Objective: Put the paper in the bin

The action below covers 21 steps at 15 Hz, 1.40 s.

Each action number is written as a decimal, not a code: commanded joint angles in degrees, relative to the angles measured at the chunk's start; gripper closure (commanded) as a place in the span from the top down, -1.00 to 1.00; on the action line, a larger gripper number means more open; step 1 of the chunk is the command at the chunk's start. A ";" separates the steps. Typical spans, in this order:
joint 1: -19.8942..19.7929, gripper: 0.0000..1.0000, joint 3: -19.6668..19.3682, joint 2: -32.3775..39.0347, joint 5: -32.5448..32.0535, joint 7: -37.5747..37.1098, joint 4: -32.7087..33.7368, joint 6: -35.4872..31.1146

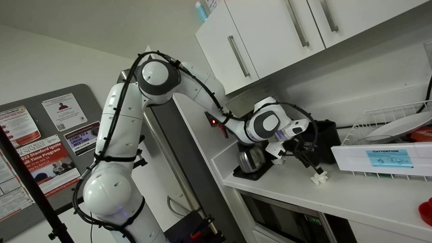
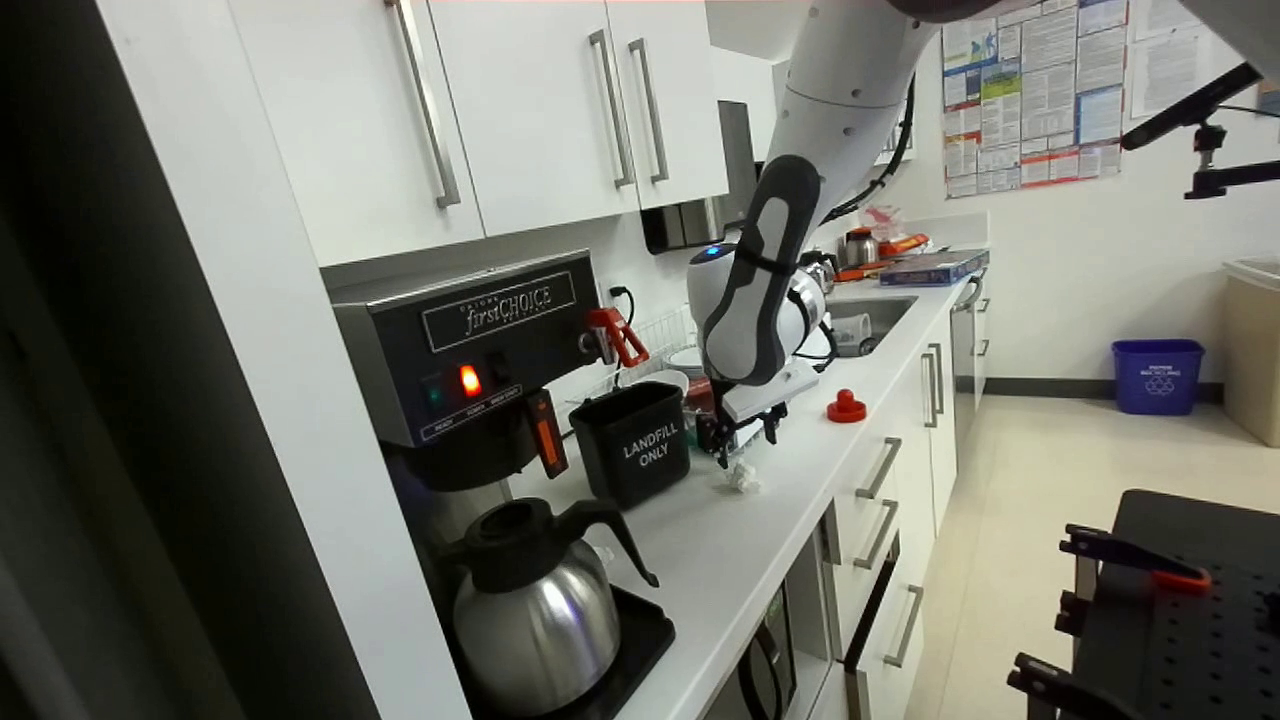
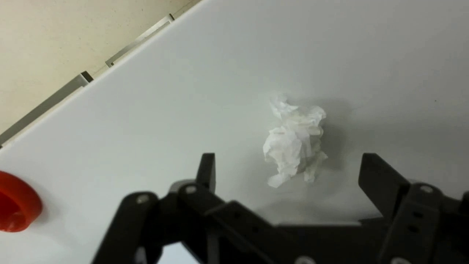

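Paper (image 3: 295, 141), white and crumpled into a loose wad, lies on the pale counter (image 3: 146, 110), outside the bin (image 2: 612, 465). The gripper (image 3: 288, 163) hangs over the counter with its fingers (image 3: 207, 172) spread wide; in the wrist view the paper shows in the space between and ahead of them, with bare counter visible on either side of it. In an exterior view one fingertip (image 1: 317, 169) overlaps the paper's upper edge, and from that angle it is hard to say whether the two touch.

The black bin stands upright near the paper, open at the top and lettered LANDFILL ONLY in white. Beside it is the coffee machine (image 2: 480, 310), its indicator light (image 2: 470, 380) glowing orange, with a steel carafe (image 2: 540, 630) resting on the machine's base (image 2: 640, 640). On the bin's other side a white wire rack (image 1: 371, 116) holds a white plate (image 1: 401, 126), and a long white box (image 1: 352, 158) with a light-blue label (image 1: 389, 158) stands across the rack's front. A red knobbed object (image 2: 846, 408) sits near the counter's front edge, well apart from the paper. A microwave (image 1: 276, 211) with a green display (image 1: 314, 220) is set below the counter, white cabinets (image 1: 270, 44) hang above, and a blue recycling bin (image 2: 1158, 380) stands on the floor (image 2: 1050, 430) by the far wall (image 2: 1050, 290).
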<state>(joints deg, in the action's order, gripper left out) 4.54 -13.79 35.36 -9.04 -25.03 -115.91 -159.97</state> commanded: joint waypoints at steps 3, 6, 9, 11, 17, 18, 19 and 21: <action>1.53 0.86 -1.33 4.45 2.41 -0.02 4.78 1.51; 1.75 0.35 -1.45 5.73 3.03 0.08 5.99 1.97; 1.86 -0.10 -1.59 6.55 3.19 0.05 6.78 2.48; 2.00 -0.42 -1.86 6.98 3.19 -0.19 7.29 2.99; 2.64 -1.00 -2.87 6.52 2.97 -0.83 6.98 3.77; 3.25 -0.98 -3.47 5.31 2.64 -1.16 5.73 3.05; 4.14 -0.97 -4.39 4.31 2.35 -1.83 4.86 3.05; 4.77 -0.97 -4.76 0.49 2.41 -1.42 1.87 1.69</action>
<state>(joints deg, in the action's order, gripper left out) 6.90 -16.91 41.61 -7.24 -25.20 -109.72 -158.55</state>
